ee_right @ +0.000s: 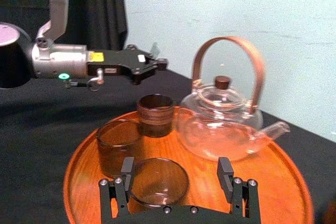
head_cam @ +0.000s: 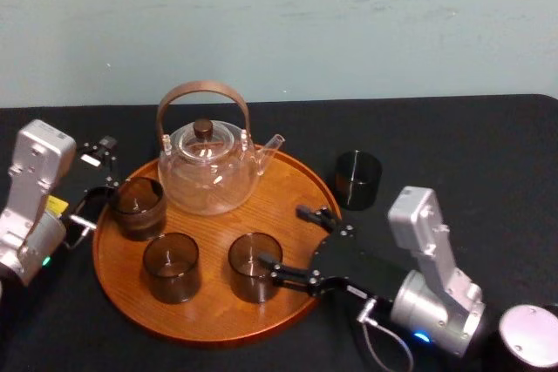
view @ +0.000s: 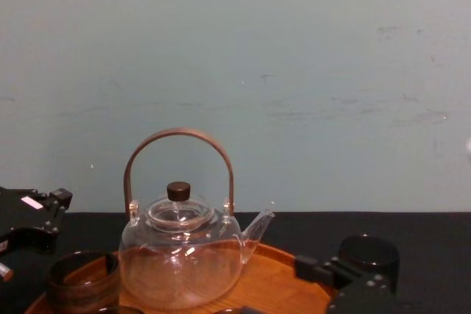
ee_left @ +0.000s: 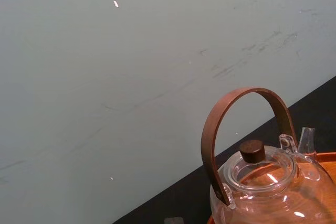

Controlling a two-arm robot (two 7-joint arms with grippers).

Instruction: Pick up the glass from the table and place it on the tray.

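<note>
— Right claw (head_cam: 281, 237) spread wide, straddling the front-right glass (head_cam: 255, 266) on the wooden tray (head_cam: 296, 189)!
— And the left claw (head_cam: 91, 185)?
— Open too, at the tray's left rim. One dark glass (head_cam: 358, 179) stands on the counter (head_cam: 471, 145), just right of the tray.

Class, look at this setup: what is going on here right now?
The right end effector is open around the front glass on the tray, not clamped. The left end effector is at the tray's left edge by the rear glass. A dark glass stands on the table, right of the tray.
</note>
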